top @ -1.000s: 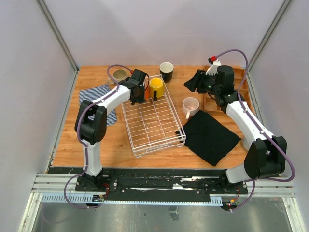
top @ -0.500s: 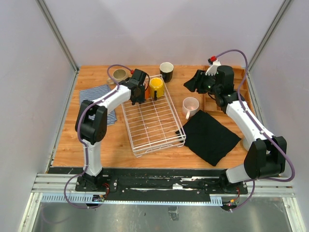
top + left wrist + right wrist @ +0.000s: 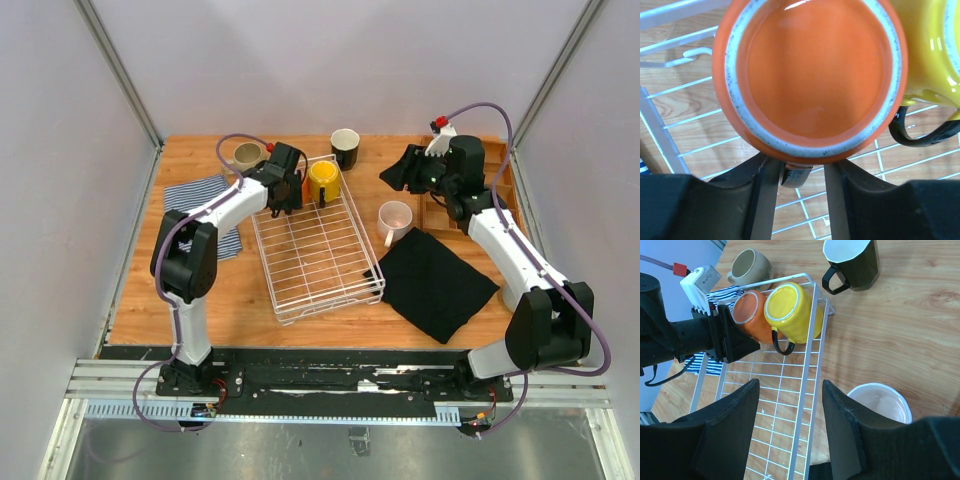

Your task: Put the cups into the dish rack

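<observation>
Orange mug (image 3: pixel 810 75) and yellow mug (image 3: pixel 935 50) side by side at rack's (image 3: pixel 315 250) far end, bases showing.
Left end effector (image 3: pixel 796 170) released, fingers astride orange mug's handle; right end effector (image 3: pixel 790 385) spread, empty.

A wooden counter (image 3: pixel 230 300) sits boxed by pale lilac-grey walls (image 3: pixel 330 60) at 9, 12 and 3 o'clock; at 6 o'clock, a grey floor (image 3: pixel 300 455), possibly metal.

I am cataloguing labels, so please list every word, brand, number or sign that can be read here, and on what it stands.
None can be read: the orange cup, yellow cup, black cup and dish rack show no print.
</observation>
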### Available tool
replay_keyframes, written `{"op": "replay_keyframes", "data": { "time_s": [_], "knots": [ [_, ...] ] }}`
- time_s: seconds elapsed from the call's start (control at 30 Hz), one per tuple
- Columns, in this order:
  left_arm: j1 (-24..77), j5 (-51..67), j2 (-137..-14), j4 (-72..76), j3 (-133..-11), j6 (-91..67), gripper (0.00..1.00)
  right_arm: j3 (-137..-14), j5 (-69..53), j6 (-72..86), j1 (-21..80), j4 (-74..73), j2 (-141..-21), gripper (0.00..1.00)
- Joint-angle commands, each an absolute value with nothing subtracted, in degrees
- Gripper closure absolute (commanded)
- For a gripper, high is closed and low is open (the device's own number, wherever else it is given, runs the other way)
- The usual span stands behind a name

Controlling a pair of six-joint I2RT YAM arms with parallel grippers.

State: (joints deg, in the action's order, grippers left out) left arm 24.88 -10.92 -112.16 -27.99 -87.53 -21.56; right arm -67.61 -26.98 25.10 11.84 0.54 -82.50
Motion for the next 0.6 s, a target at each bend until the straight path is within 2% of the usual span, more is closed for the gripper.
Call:
{"op": "replay_keyframes", "data": {
  "time_s": [0.0,0.57],
  "knots": [
    [24.75,-11.19,-108.48,-26.05,-87.32,-23.4,0.59,-67.88,-27.94,25.56,11.28,1.06,-82.71,0.46],
    [24.79,-8.24,-109.27,-25.84,-88.47,-26.75,0.59,-67.24,-28.12,25.8,11.37,1.29,-82.35,0.46]
  ]
}}
